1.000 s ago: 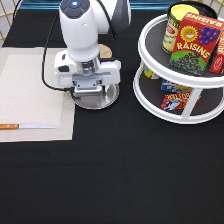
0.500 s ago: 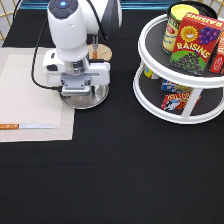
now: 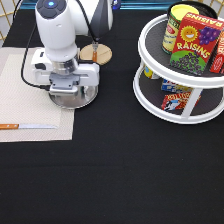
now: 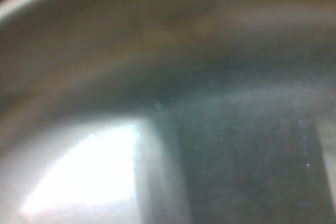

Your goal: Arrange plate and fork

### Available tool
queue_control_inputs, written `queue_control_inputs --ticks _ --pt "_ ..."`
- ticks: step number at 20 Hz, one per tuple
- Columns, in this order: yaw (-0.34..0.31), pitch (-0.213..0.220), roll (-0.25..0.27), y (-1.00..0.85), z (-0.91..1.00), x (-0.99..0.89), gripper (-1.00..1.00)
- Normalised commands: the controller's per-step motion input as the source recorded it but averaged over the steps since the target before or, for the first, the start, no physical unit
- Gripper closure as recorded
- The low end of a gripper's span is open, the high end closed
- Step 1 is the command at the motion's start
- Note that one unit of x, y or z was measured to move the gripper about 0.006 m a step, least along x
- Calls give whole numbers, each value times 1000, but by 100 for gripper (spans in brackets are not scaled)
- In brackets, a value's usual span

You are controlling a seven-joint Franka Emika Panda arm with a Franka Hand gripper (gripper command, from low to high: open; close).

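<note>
The shiny silver plate [image 3: 75, 98] sits under my gripper [image 3: 68, 88], straddling the right edge of the beige placemat [image 3: 25, 85] at the exterior view's left. The white hand is directly on top of the plate and covers most of it. The plate travels with the hand, pushed by the open gripper. In the wrist view the plate's metal surface [image 4: 168, 112] fills the picture from very close. The fork is on the wooden coaster.
A wooden-handled knife [image 3: 27, 126] lies on the placemat's lower part. A round wooden coaster [image 3: 96, 53] lies just beyond the plate. A white two-tier turntable [image 3: 165, 107] with a raisins box [image 3: 196, 42], a can [image 3: 176, 25] and small boxes stands at the right.
The gripper and the plate have slid together toward the exterior view's left, from the black cloth onto the placemat's right edge. The coaster has come into full view.
</note>
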Motion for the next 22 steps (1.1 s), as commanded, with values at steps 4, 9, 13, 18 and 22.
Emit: queue_control_inputs --ticks 4,9,13,18,22 --pt "-17 104 19 -846 0 341 -100" --pt "-3 66 21 -961 -6 98 -100" --pt "0 46 5 -1000 -36 38 -100" --pt "0 22 14 -1000 -94 140 -100" --pt "0 20 22 -1000 -98 195 -100"
